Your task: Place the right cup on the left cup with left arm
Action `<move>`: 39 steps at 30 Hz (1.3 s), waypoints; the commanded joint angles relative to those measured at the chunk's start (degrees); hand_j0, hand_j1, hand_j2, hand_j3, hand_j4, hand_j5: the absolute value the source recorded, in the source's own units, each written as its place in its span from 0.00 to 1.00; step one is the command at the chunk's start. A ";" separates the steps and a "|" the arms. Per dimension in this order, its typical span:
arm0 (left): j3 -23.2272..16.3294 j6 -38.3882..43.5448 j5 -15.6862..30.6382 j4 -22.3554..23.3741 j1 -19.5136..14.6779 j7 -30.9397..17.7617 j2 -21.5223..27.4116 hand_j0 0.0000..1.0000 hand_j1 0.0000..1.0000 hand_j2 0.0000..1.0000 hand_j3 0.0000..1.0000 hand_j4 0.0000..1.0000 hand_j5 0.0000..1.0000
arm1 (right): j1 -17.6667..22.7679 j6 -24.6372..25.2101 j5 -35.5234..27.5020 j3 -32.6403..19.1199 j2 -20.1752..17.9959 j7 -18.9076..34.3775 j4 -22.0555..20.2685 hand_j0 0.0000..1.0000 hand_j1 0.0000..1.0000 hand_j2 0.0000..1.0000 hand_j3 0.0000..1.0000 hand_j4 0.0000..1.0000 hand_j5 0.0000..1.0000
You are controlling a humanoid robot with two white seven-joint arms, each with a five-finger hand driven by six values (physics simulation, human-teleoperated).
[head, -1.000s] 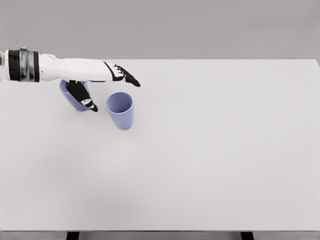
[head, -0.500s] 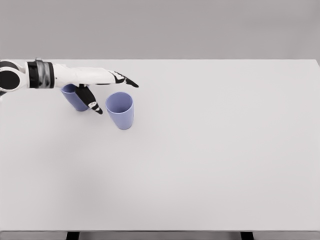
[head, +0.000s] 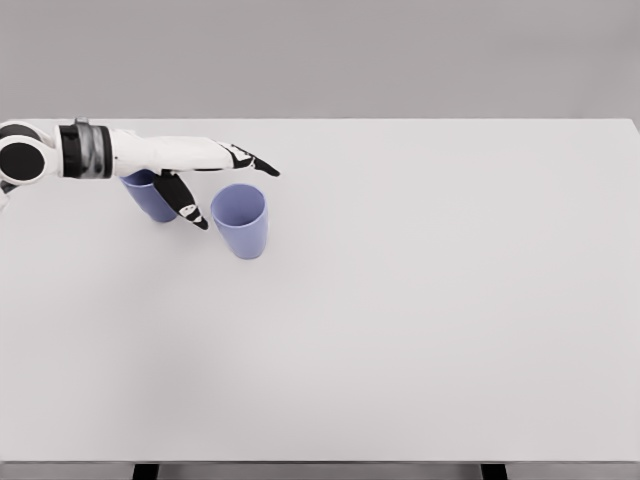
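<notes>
Two periwinkle-blue plastic cups sit on the plain white surface (head: 420,330), both open end up, over toward the far left part of it. The left robot hand (head: 205,175) comes in from the left edge on a white arm with a black and grey wrist band, and it's stretched out flat with the fingers spread, holding nothing. The long black-tipped fingers (head: 258,165) point rightward past the back of the nearer blue cup (head: 240,221), which stands just below and a bit to the right of the palm. The thumb (head: 188,207) hangs down separately and ends just beside that cup's left wall; I can't tell if it's actually touching, looks like a sliver of gap at most. So the cup is kind of sitting in the open crook between thumb and fingers, but nothing is closed around it.

The other blue cup (head: 150,198) is right under the wrist, partly hidden by the arm, with only its lower body showing. It's near the first cup but not touching it, with the thumb hanging between them.
</notes>
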 commanded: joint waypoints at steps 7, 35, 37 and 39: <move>0.23 0.10 -0.12 -2.03 0.18 0.11 0.49 1.00 1.00 1.00 1.00 1.00 1.00 | 0.09 -0.02 0.08 0.00 0.00 0.03 0.08 1.00 1.00 1.00 1.00 1.00 1.00; 2.43 0.10 -7.33 -2.47 2.99 1.08 -1.00 1.00 1.00 1.00 1.00 1.00 1.00 | 0.09 -0.02 0.08 0.00 0.00 0.03 0.08 1.00 1.00 1.00 1.00 1.00 1.00; 2.43 0.10 -7.33 -2.47 3.07 1.16 -1.00 0.87 0.87 0.87 0.87 0.87 0.87 | 0.09 -0.02 0.08 0.00 0.00 0.03 -0.01 1.00 1.00 1.00 1.00 1.00 1.00; 2.52 0.10 -7.15 -2.47 2.99 1.16 -1.00 0.79 0.79 0.79 0.79 0.79 0.79 | 0.09 -0.02 0.08 0.00 0.00 0.03 0.08 1.00 1.00 1.00 1.00 1.00 1.00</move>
